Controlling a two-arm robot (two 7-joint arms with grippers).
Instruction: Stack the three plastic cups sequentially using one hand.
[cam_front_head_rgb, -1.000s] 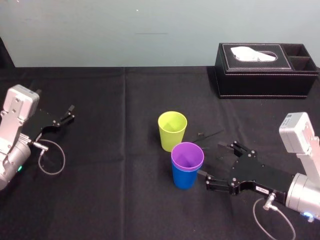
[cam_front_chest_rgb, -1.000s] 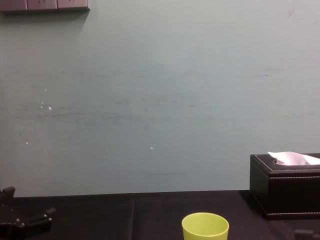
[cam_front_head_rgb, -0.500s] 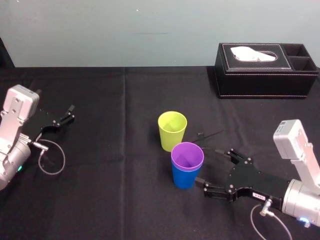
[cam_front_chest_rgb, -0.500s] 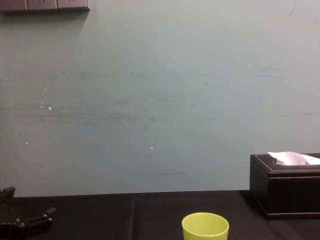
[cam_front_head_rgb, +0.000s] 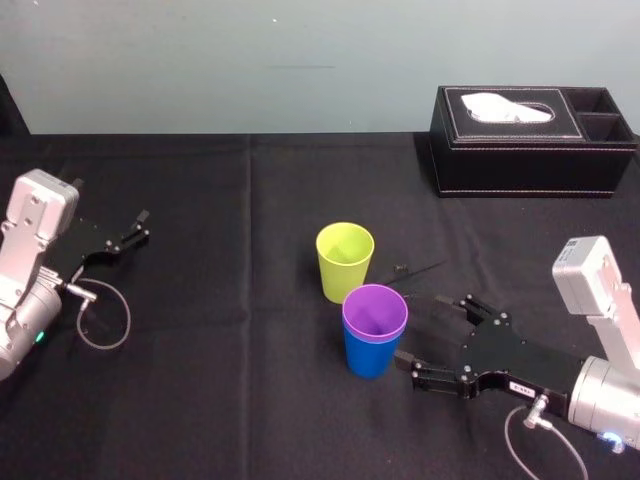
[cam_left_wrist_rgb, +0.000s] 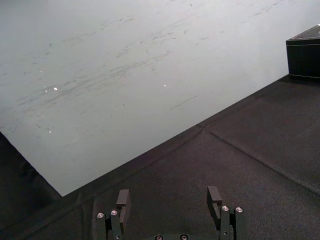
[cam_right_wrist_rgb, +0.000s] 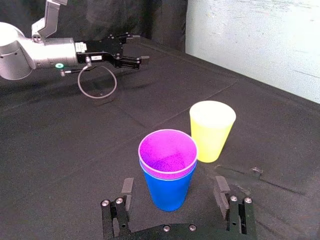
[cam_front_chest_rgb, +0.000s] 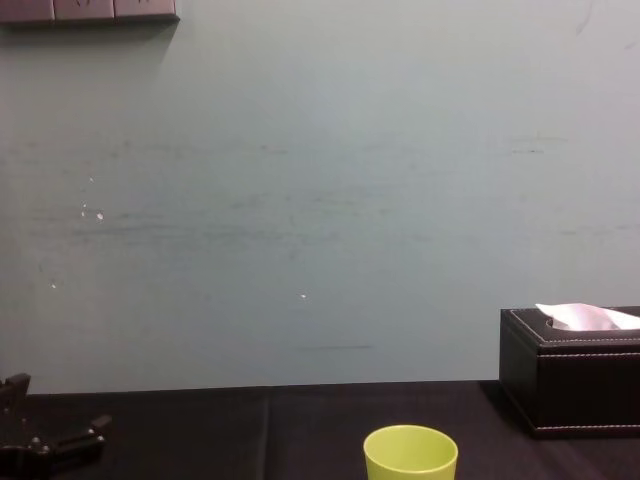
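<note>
Barely anything has moved since half a second ago: my right pincer (cam_front_head_rgb: 420, 328) has dipped a shade lower, while the cups and the left arm sit where they were. Far left on the matte black cloth surface (cam_front_head_rgb: 250, 400), the left pincer (cam_front_head_rgb: 138, 228) is parked low, its two slim black fingers spread with nothing between them, and a thin cable (cam_front_head_rgb: 105, 325) loops beside its silver wrist. Near the middle I count three smooth, tapered plastic tumblers. One lime-green cup (cam_front_head_rgb: 344, 262) stands upright alone, mouth up. Just in front of it and a little to the right, the purple cup (cam_front_head_rgb: 374, 312) sits nested inside the blue cup (cam_front_head_rgb: 368, 357), so only the purple rim and inside show above the blue wall. From the head view I cannot tell whether that pair touches the green one; the right wrist view shows them just beside each other. The right pincer lies low, pointing at the stack, its two screw-studded fingers spread wide and holding nothing. Its nearer fingertip is just beside the blue cup's lower wall, and I cannot tell whether it touches. At the far right rear, against the pale wall (cam_front_head_rgb: 200, 60), stands one black box-shaped tissue box (cam_front_head_rgb: 530, 165) with pale stitching, a leather-like skin and a white tissue (cam_front_head_rgb: 505, 106) poking out of the top.
</note>
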